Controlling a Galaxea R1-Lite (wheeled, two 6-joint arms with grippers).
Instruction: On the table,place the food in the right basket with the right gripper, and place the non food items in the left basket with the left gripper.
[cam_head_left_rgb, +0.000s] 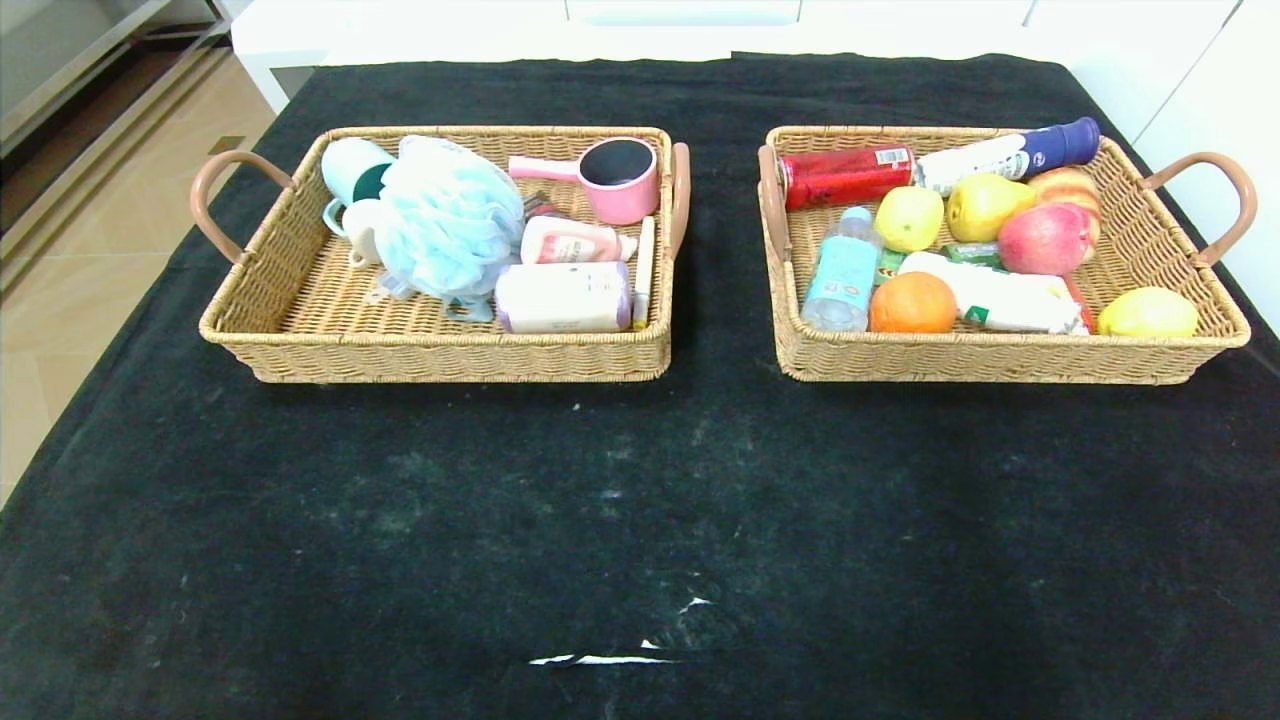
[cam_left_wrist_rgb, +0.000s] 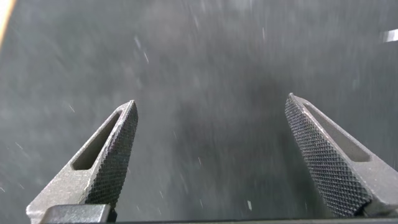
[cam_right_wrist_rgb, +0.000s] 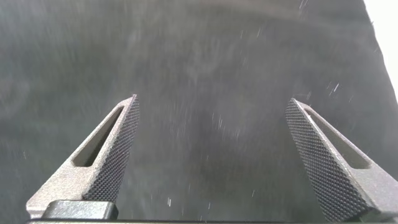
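Note:
The left basket (cam_head_left_rgb: 300, 340) holds a pale blue bath sponge (cam_head_left_rgb: 440, 215), a pink cup (cam_head_left_rgb: 620, 178), a pink bottle (cam_head_left_rgb: 572, 241), a white bottle (cam_head_left_rgb: 562, 297) and a green-and-white mug (cam_head_left_rgb: 352, 172). The right basket (cam_head_left_rgb: 1000, 360) holds a red can (cam_head_left_rgb: 845, 176), a blue-capped bottle (cam_head_left_rgb: 1010, 153), a water bottle (cam_head_left_rgb: 842, 270), an orange (cam_head_left_rgb: 911, 303), lemons (cam_head_left_rgb: 1148, 313), a pear (cam_head_left_rgb: 982, 205), an apple (cam_head_left_rgb: 1045, 240) and a white packet (cam_head_left_rgb: 1000, 295). Neither arm shows in the head view. My left gripper (cam_left_wrist_rgb: 211, 107) and my right gripper (cam_right_wrist_rgb: 212, 106) are open and empty over the black cloth.
The black cloth (cam_head_left_rgb: 640, 500) covers the table in front of the baskets, with a small white tear (cam_head_left_rgb: 600, 658) near the front edge. White cabinets stand behind, and floor shows at the left.

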